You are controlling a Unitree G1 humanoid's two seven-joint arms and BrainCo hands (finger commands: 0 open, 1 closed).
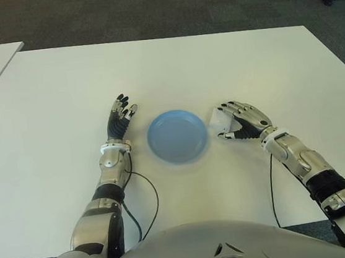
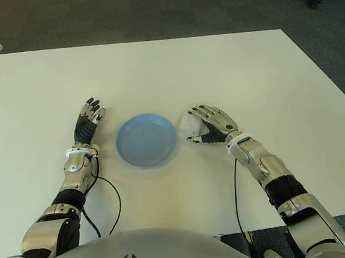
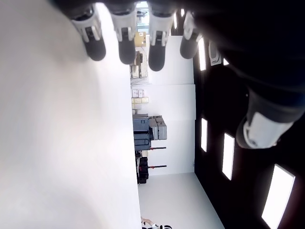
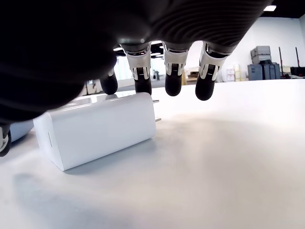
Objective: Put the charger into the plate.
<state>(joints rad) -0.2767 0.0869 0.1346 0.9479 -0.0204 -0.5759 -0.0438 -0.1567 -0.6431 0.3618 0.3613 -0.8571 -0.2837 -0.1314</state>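
Eye views: a blue plate sits on the white bench. The left robot hand shows just left of it, fingers straight, holding nothing. The right robot hand arches over the white charger, just right of the plate.

Right wrist view: the charger lies on the bench, the fingers above it, not gripping.

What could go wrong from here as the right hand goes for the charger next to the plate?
1. The right hand is arched over the white charger with fingers not yet closed on it; closing unevenly could push the smooth block across the table rather than grip it.
2. The charger lies close beside the blue plate, so a nudge could knock it against the rim and shift the plate.
3. Its prongs point outward and might catch a finger.

The left hand sits open on the plate's left.
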